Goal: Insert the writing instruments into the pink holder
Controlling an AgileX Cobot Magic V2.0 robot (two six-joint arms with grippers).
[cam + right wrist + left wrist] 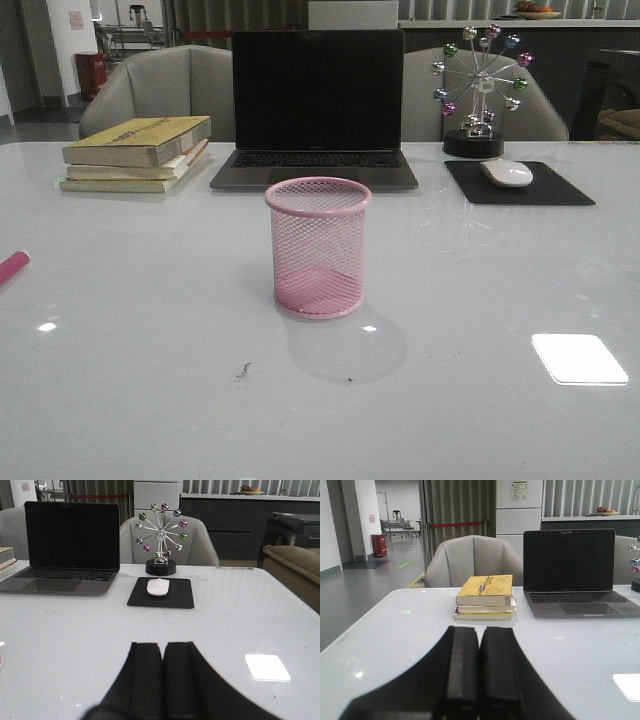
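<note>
Left end effector (pixel 479 680): fingers together, empty. Right end effector (pixel 163 680): fingers together, empty. Pink holder (pixel 318 246): upright, mid-bench (pixel 480 400), before laptop (pixel 316 110). Magenta pen (pixel 12 267): lying at bench's left edge.

Front camera faces forward over table; low wrist cameras too (all share laptop (pixel 315 105)).

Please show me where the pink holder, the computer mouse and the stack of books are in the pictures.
pink holder (pixel 318 262): front view, on the front of its mesh wall.
computer mouse (pixel 158 587): right wrist view, on its white top.
stack of books (pixel 485 590): left wrist view, on the yellow cover of the top book.
</note>
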